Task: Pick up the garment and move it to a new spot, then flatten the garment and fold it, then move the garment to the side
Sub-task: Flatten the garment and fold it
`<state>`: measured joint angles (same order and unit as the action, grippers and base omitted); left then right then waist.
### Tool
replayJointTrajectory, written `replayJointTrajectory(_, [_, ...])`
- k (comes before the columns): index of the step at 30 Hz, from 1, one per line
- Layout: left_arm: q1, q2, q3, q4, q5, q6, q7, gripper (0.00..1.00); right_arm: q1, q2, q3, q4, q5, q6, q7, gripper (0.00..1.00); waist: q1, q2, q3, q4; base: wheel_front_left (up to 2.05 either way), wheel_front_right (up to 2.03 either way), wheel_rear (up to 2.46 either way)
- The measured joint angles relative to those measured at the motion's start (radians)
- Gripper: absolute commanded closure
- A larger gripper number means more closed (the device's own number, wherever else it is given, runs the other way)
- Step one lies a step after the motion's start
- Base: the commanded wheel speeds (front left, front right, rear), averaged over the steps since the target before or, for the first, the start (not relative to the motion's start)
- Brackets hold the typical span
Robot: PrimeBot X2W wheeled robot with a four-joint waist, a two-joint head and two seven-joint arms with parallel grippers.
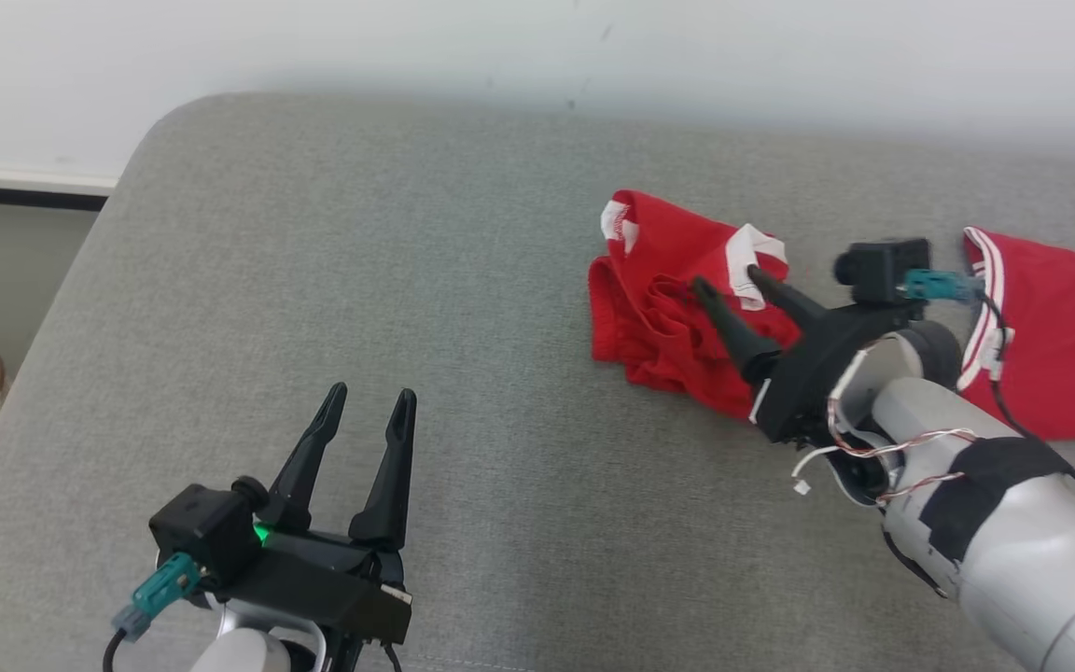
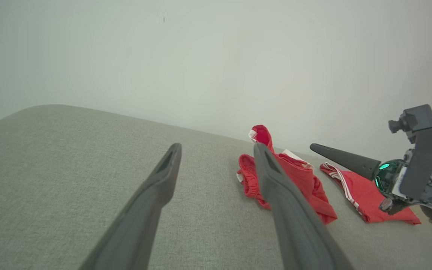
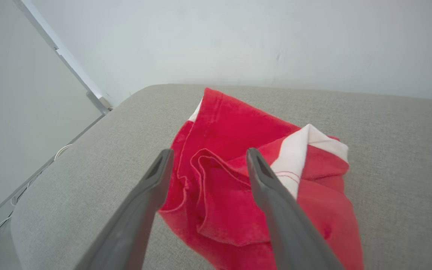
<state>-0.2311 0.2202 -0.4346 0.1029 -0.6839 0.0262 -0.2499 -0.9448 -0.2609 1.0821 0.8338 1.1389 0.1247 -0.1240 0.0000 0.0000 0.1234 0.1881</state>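
Head view, garment: A crumpled red garment (image 1: 649, 322) with white trim lies bunched on the grey cushion (image 1: 360, 233), right of centre, toward the wall (image 1: 500, 47).
Head view, right gripper: The right gripper (image 1: 726, 277) hangs over the garment with its fingers spread and nothing between them.
Head view, left gripper: The left gripper (image 1: 372, 394) sits at lower left over bare cushion, fingers apart and empty.
Head view, second garment: A second garment (image 1: 1060, 336), red with white stripes, lies flatter at the right edge, apart from the first.
Left wrist view: The left gripper (image 2: 218, 147) looks at the garment (image 2: 308, 183) from well away. The second garment (image 2: 362, 187) lies past it.
Right wrist view: The right gripper (image 3: 209, 151) straddles the garment's (image 3: 219, 123) top folds. Whether the tips touch cloth cannot be told.
Step, as judged: The scene fits either a reach to lift the garment or a letting-go at a new spot ahead of flattening.
Doing it well: Either way, the fingers should meet cloth alone, not cushion weave, and leave the second garment out of it.
Count: Two garments, two grippers, one cushion.
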Motion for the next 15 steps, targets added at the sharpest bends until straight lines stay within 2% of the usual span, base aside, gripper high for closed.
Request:
replayJointTrajectory(8, [0.019,0.001,-0.004,-0.045,0.013,0.000,0.000,0.00,0.076,-0.069,-0.079,0.000,0.060,0.000,-0.081,0.00,0.0000,0.0000,-0.012,-0.046,0.00,0.00,0.00])
replayJointTrajectory(15, [0.017,0.001,-0.027,-0.072,0.022,-0.010,0.000,0.00,0.093,-0.075,-0.148,0.049,0.128,0.000,-0.090,0.00,0.0000,0.0000,0.016,-0.048,0.00,0.00,0.00])
